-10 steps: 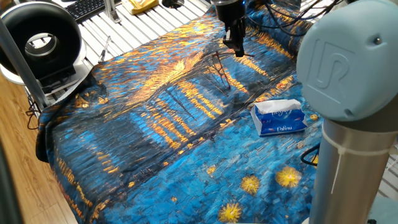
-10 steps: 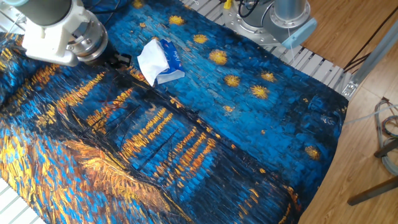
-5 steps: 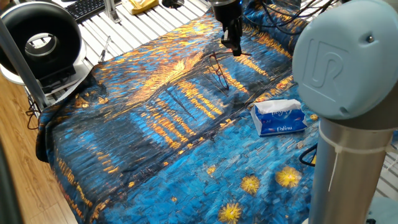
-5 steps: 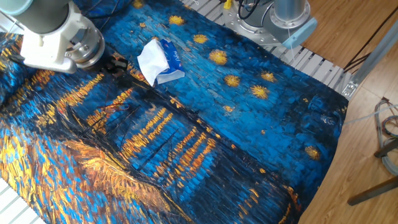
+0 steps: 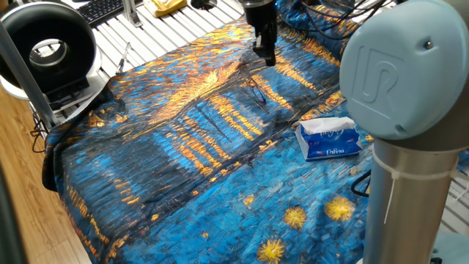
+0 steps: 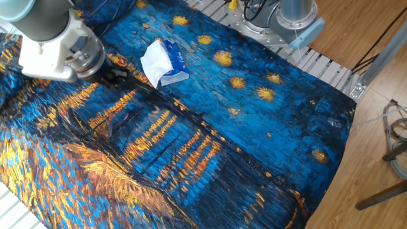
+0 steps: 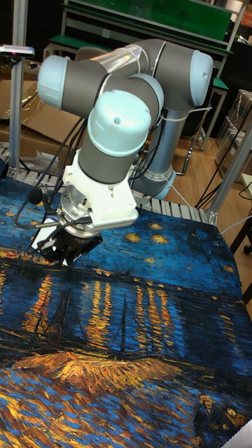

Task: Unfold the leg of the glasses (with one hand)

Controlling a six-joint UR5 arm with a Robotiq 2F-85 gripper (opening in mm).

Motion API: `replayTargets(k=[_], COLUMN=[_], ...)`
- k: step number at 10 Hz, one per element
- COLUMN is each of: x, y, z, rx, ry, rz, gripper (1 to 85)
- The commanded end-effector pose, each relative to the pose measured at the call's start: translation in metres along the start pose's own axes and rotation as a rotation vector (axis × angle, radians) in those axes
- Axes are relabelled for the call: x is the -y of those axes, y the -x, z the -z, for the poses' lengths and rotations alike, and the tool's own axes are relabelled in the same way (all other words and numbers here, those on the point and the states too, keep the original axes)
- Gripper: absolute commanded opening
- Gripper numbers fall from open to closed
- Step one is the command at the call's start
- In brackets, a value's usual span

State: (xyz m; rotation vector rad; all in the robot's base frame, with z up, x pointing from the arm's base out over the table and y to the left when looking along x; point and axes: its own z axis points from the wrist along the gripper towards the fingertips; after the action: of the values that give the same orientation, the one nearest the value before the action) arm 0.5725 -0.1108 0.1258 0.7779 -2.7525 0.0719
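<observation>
The glasses [image 5: 256,89] lie on the painted cloth as a small thin dark wire frame, and a thin leg [image 5: 261,97] slants down from them toward the tissue pack. My gripper [image 5: 266,59] hangs just beyond and above them, its dark fingers drawn together into a narrow tip with nothing seen between them. In the other fixed view the gripper [image 6: 119,75] sits left of the tissue pack, and the glasses [image 6: 123,114] show only as faint lines below it. The tall fixed view has the gripper [image 7: 59,249] low over the cloth, and the glasses can only faintly be made out.
A blue tissue pack [image 5: 329,138] lies on the cloth to the right of the glasses. The starry-night cloth [image 5: 183,169] covers the table. A black ring-shaped device [image 5: 47,48] stands at the left edge, and cables [image 5: 330,15] trail behind the arm.
My gripper has shifted left across the cloth, closer to a spot over the glasses. The glasses stay about where they were.
</observation>
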Motion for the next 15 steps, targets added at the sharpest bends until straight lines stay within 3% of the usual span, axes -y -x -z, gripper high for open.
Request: replayTargets(k=[1, 4, 7, 8, 9, 10, 15], x=[0.003, 0.006, 0.012, 0.012, 0.011, 0.017, 0.015], y=[0.018, 0.022, 0.048, 0.056, 0.058, 0.060, 0.031], z=[-0.001, -0.001, 0.000, -0.001, -0.002, -0.003, 0.000], rx=[0.045, 0.058, 0.166, 0.200, 0.212, 0.226, 0.194], ry=[-0.002, -0.013, -0.020, -0.002, 0.008, -0.007, -0.007], rz=[0.056, 0.051, -0.039, -0.075, -0.099, -0.111, -0.164], gripper=[35.7, 36.7, 36.0, 36.0, 36.0, 35.7, 35.3])
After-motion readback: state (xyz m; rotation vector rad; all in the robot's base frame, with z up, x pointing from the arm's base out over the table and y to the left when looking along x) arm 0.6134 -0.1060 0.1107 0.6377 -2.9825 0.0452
